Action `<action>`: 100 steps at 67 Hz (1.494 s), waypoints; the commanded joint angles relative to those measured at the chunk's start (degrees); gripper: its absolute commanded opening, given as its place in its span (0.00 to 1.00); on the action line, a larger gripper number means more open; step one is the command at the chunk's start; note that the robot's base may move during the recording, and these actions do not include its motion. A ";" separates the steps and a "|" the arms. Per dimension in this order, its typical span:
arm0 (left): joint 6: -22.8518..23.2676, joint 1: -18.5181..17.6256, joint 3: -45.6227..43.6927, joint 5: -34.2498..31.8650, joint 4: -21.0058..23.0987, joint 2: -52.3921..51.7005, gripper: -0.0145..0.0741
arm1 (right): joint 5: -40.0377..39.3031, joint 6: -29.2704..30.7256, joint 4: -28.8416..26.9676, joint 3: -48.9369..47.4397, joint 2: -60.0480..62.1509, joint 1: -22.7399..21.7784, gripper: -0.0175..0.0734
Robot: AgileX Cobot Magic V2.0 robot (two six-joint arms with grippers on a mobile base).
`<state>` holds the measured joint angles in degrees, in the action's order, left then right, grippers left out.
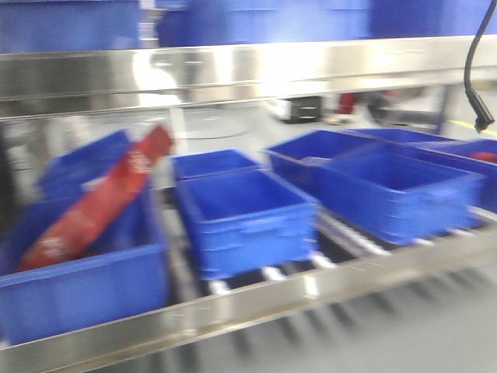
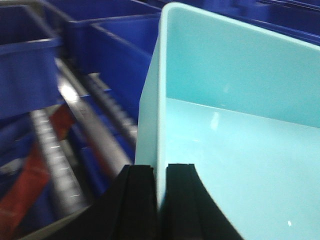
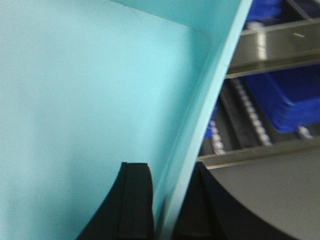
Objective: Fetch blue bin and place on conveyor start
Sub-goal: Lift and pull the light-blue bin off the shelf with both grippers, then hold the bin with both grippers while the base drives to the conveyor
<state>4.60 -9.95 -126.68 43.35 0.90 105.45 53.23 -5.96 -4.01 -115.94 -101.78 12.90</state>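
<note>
Left gripper (image 2: 160,172) and right gripper (image 3: 167,175) each clamp a side wall of the blue bin (image 2: 240,125), one finger inside and one outside; lettering on the red packet (image 1: 93,206) is too blurred to read.

On rollers (image 1: 351,237) behind a steel rail (image 1: 256,307), dark blue bins (image 1: 245,221) in rows. In the left bin (image 1: 78,291), a red packet (image 1: 97,202), tilted. At upper right, a black cable (image 1: 475,70) hanging. Above, a steel shelf (image 1: 233,70).

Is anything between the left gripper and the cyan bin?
No. In the left wrist view, the left gripper straddles the cyan bin's side wall and presses on both faces. Nothing else sits between them.
</note>
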 commanded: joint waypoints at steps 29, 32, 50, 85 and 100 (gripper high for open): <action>0.22 -0.08 -0.41 -4.17 -0.04 -0.52 0.04 | -1.44 2.34 -0.40 -0.54 1.24 0.20 0.02; 0.22 -0.08 -0.41 -4.17 -0.04 -0.52 0.04 | -1.44 2.34 -0.40 -0.54 1.24 0.20 0.02; 0.22 -0.08 -0.41 -4.17 -0.04 -0.52 0.04 | -1.44 2.34 -0.40 -0.54 1.24 0.20 0.02; 0.22 -0.08 -0.41 -4.17 -0.04 -0.52 0.04 | -1.44 2.34 -0.40 -0.54 1.24 0.20 0.02; 0.22 -0.08 -0.41 -4.17 -0.04 -0.52 0.04 | -1.44 2.34 -0.40 -0.54 1.24 0.20 0.02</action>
<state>4.60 -9.95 -126.68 43.35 0.90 105.45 53.23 -5.96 -4.01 -115.94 -101.78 12.90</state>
